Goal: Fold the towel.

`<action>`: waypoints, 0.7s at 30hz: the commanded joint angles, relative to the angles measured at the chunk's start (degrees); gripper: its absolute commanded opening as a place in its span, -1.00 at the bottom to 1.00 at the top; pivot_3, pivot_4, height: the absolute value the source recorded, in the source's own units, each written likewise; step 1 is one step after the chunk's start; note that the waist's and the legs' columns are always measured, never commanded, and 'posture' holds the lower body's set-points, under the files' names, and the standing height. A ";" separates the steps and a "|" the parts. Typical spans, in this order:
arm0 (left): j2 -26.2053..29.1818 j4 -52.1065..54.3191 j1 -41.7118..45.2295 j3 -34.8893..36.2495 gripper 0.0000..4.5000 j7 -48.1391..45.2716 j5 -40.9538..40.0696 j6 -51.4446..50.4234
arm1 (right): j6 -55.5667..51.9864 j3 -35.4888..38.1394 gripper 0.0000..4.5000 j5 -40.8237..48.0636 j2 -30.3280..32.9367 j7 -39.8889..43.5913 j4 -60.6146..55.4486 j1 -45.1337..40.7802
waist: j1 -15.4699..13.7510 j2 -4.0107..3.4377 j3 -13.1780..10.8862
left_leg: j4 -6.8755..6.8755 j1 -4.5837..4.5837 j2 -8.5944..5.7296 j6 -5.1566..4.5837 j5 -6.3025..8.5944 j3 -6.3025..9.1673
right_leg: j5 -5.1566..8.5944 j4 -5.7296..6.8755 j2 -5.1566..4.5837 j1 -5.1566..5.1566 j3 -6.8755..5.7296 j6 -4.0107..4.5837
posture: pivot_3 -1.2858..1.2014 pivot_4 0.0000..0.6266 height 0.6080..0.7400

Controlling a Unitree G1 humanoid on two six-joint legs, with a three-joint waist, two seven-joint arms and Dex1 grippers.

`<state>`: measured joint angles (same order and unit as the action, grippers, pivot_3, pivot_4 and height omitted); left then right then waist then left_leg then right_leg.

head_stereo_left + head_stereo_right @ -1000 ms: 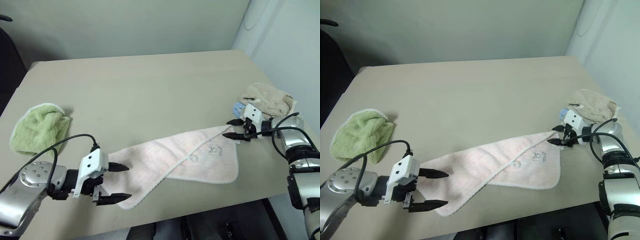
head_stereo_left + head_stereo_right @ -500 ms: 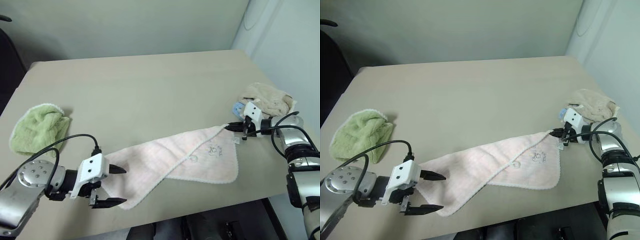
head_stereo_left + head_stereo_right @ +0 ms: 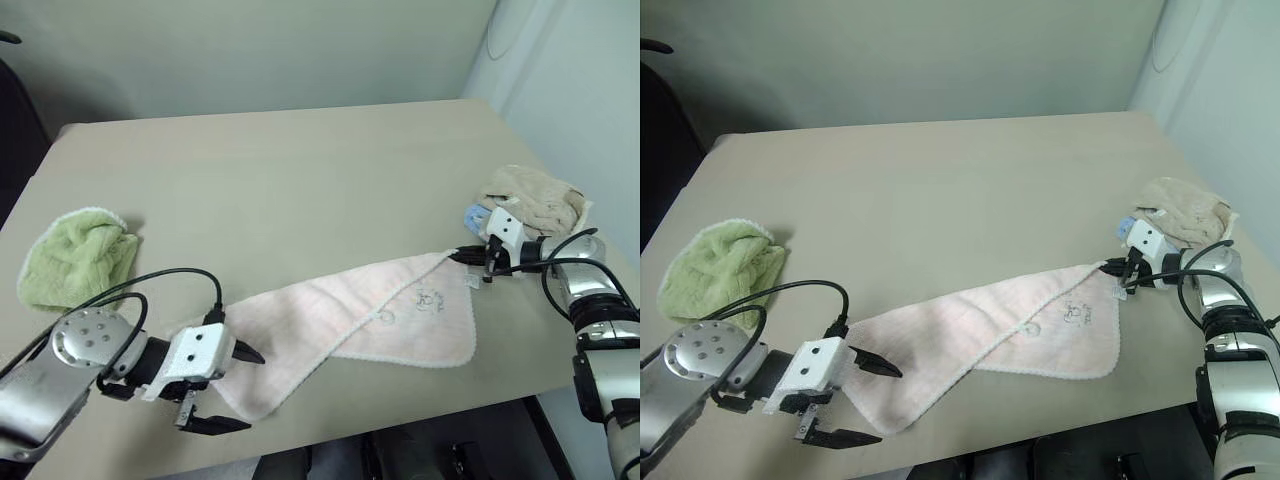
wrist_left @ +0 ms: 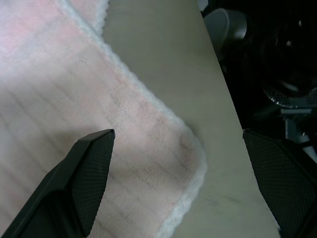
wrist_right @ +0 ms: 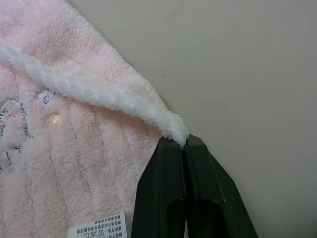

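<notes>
At the near edge of the table (image 3: 300, 170), the left gripper (image 3: 228, 389) was seen with its two black fingers spread wide and nothing between them. The near-left corner of the towel (image 3: 350, 315) was lying just in front of it; in the left wrist view this rounded corner, with its white edging, was placed between the two fingers but was not yet touched by them. The towel was stretched flat on the table as a long pink band, and its long axis ran from this near-left corner to the far-right corner. There the right gripper (image 3: 1120, 272) was closed tightly on the white edge of the far corner, as was shown clearly in the right wrist view. So one end was already held, and the other end was the nearer one to the left arm. It was judged that the left fingers needed to be brought forward over the corner and then closed. Farther away, a green towel (image 3: 72, 258) was lying at the left side and a beige towel (image 3: 535, 198) at the right side, behind the right gripper.
</notes>
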<state>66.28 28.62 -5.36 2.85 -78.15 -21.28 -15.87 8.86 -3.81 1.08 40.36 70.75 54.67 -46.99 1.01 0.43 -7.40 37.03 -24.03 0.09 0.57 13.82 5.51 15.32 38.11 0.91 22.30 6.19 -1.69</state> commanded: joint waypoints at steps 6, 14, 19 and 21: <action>-1.29 -1.10 0.95 -2.99 1.00 0.66 5.14 7.44 | -1.67 2.21 -0.98 1.95 0.70 -0.21 -4.78 2.05 | 0.03 0.00 0.00 | 0.00 0.00 0.00 -0.02 0.01 0.00 | 0.00 0.00 0.00 0.00 0.00 0.00 | 0.03 -0.52 1.00; -2.72 -1.74 0.45 -4.13 1.00 2.70 8.40 10.56 | -3.72 2.41 -0.98 2.71 1.64 0.21 -8.05 3.77 | 0.04 0.00 0.00 | 0.00 0.00 0.00 -0.03 0.01 0.00 | 0.00 0.00 0.00 0.00 0.00 0.00 | 0.03 -0.52 1.00; -2.56 -2.51 -1.30 -5.51 0.74 2.90 11.02 12.82 | -4.82 2.58 -1.00 3.09 1.98 0.19 -9.75 4.76 | 0.07 -0.01 0.00 | 0.00 0.00 0.01 -0.03 0.02 0.00 | 0.00 0.00 0.00 0.01 0.00 0.01 | 0.03 -0.52 1.00; -2.80 -2.66 -1.57 -5.89 0.44 3.33 11.31 12.72 | -5.32 2.72 -1.00 3.28 2.11 0.13 -10.52 5.20 | 0.06 0.00 0.00 | 0.00 -0.01 0.01 -0.04 0.02 0.00 | 0.01 0.00 0.00 0.00 0.00 0.01 | 0.03 -0.52 1.00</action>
<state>63.79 25.62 -6.72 -3.11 -75.37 -10.22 -4.00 3.88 -2.85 3.09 41.22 70.81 46.11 -41.89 1.07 0.42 -7.40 37.03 -24.04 0.10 0.53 13.84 5.51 15.33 38.10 0.92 22.30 6.18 -1.68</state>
